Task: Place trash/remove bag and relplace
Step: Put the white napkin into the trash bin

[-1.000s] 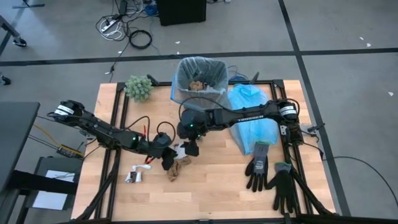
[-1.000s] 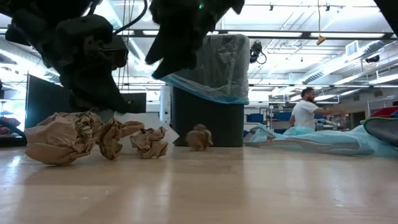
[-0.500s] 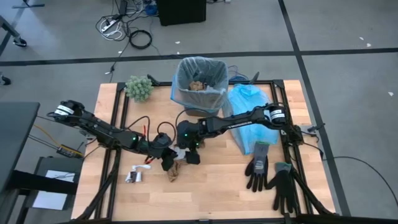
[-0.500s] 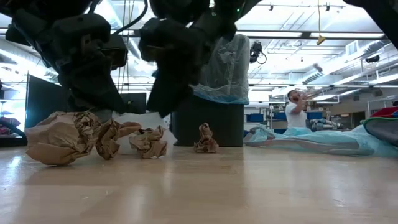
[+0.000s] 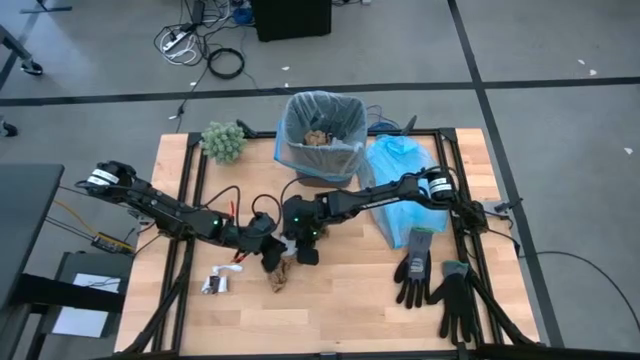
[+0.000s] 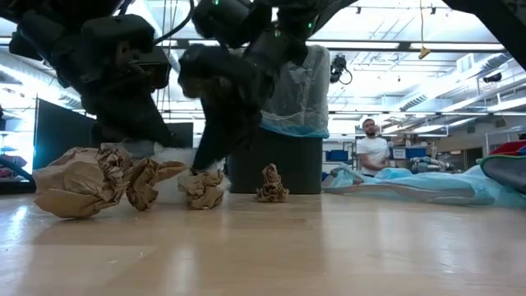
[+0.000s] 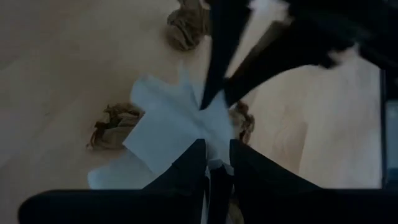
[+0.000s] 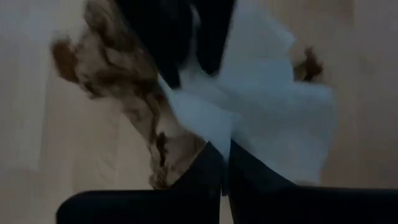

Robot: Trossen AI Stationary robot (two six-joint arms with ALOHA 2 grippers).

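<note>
With the left tool [image 7: 216, 163] and the right tool [image 8: 225, 163] both pinched on the same flat white paper sheet [image 7: 177, 121], held above crumpled brown scraps on the wooden surface [image 5: 350, 290], opposing pulls could tear it.

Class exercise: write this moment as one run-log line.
left claw: shut on white paper | right claw: shut on same paper | bin: lined, holds brown scraps

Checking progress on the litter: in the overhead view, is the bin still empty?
No; the high view shows a brown crumpled scrap already lying inside the lined bin.
</note>
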